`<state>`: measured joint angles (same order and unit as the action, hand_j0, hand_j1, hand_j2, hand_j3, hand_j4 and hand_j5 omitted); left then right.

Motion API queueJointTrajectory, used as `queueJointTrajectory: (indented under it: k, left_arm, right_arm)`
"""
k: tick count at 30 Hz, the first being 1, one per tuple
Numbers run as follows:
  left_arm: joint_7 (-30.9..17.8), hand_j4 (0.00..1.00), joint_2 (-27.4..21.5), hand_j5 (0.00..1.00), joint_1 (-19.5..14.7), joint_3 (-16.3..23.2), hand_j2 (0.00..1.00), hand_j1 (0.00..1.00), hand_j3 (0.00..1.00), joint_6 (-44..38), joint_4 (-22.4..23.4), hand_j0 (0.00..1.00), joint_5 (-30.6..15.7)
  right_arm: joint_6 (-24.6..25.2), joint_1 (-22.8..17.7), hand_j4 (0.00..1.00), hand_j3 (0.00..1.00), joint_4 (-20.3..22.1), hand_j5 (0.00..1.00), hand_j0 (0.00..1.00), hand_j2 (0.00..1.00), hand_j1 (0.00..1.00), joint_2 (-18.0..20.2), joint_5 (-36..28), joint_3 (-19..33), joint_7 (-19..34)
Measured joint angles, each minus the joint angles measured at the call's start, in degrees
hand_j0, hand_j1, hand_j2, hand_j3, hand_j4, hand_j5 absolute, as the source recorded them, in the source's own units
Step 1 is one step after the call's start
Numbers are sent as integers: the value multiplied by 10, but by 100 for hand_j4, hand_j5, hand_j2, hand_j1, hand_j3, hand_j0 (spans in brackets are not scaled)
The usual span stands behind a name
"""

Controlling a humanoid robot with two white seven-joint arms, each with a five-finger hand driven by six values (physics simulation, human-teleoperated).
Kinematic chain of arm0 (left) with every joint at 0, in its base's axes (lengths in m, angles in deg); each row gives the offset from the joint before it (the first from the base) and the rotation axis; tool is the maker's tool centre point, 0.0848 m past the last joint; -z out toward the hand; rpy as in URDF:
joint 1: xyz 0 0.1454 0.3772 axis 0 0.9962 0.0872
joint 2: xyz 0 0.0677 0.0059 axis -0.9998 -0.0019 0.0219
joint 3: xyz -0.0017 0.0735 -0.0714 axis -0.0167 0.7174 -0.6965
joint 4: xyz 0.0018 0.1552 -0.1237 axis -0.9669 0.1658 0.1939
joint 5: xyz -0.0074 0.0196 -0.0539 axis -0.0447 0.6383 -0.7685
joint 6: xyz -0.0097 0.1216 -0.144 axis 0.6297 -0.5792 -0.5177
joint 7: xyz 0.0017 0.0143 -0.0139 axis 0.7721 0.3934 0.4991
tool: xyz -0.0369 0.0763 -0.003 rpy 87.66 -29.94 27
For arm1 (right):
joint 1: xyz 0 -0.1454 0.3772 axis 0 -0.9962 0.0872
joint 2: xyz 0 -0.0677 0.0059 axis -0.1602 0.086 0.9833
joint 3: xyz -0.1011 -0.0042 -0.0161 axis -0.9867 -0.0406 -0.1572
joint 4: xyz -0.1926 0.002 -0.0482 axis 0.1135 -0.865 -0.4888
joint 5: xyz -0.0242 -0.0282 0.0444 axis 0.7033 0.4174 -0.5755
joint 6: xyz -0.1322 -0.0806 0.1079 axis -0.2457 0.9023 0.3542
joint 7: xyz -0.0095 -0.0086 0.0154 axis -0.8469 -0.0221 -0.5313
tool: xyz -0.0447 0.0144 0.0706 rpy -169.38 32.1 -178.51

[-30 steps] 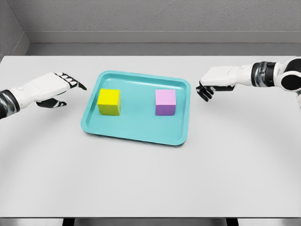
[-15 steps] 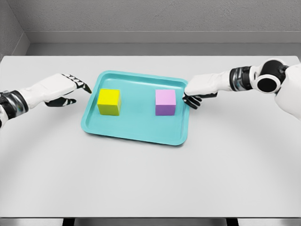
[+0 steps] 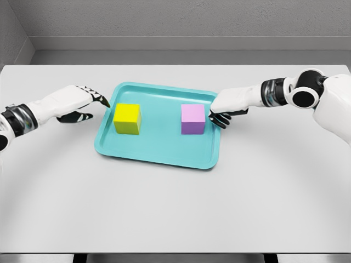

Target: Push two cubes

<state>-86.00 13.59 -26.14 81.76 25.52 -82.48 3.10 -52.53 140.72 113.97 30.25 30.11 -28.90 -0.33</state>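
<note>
A teal tray (image 3: 159,150) lies on the white table. In its left part stands a yellow cube (image 3: 127,118), in its right part a pink cube (image 3: 193,119). My left hand (image 3: 82,104) reaches in from the left with fingers stretched out flat, its dark fingertips (image 3: 103,100) just outside the tray's left rim, a short gap from the yellow cube. My right hand (image 3: 222,108) hovers over the tray's right rim, fingers loosely curled downward, right beside the pink cube; I cannot tell whether it touches. Neither hand holds anything.
The white table (image 3: 175,208) spreads wide in front of the tray. A grey wall runs behind its far edge.
Both hands have moved inward toward the tray: the left fingertips now reach its left rim, the right hand has come over the right rim next to the pink cube. The cubes have not moved.
</note>
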Motion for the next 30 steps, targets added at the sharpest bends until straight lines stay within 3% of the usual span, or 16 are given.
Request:
queueJointTrajectory:
  k: [7, 18, 30]
  left_arm:
    - [0, 66, 7, 66, -11, 1, 66, 66, 66, 0, 41, 66, 2]
    - [0, 66, 16, 66, -11, 4, 66, 66, 66, 0, 60, 66, 5]
    - [0, 66, 18, 66, -12, 3, 66, 66, 66, 0, 57, 66, 2]
  right_arm:
    - [0, 10, 11, 11, 0, 11, 11, 11, 11, -12, 2, -19, 0]
    - [0, 12, 11, 11, -1, 11, 11, 11, 11, -17, 4, -22, 0]
    - [0, 20, 11, 11, -49, 11, 11, 11, 11, -45, 20, -23, 0]
